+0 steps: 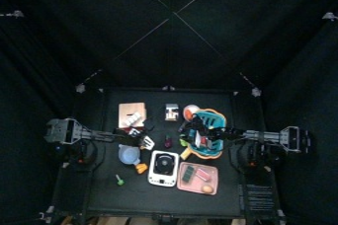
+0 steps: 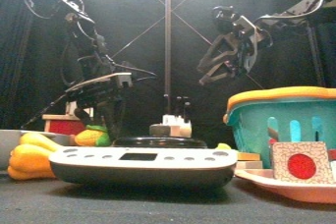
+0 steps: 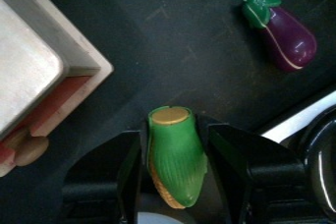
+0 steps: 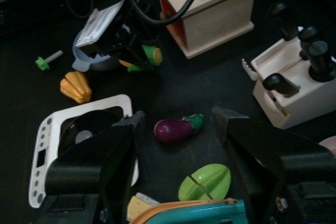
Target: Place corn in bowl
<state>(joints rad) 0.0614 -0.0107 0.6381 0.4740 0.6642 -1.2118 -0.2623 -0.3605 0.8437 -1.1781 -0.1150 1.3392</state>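
- Green-husked, yellow-tipped plastic corn cob is sitting pinched between the left gripper's black jaws, above the black table.
- Purple toy eggplant is lying nearby on the table.
- Right gripper is hanging spread open over the eggplant, beside the teal, orange-rimmed basket.

You saw the corn as ridged, softly shiny green plastic with a matt tan end. The eggplant was shiny purple plastic. The wooden box showed a pale, matt grain. The tabletop was matt black. The toy stove had a glossy white plastic shell.
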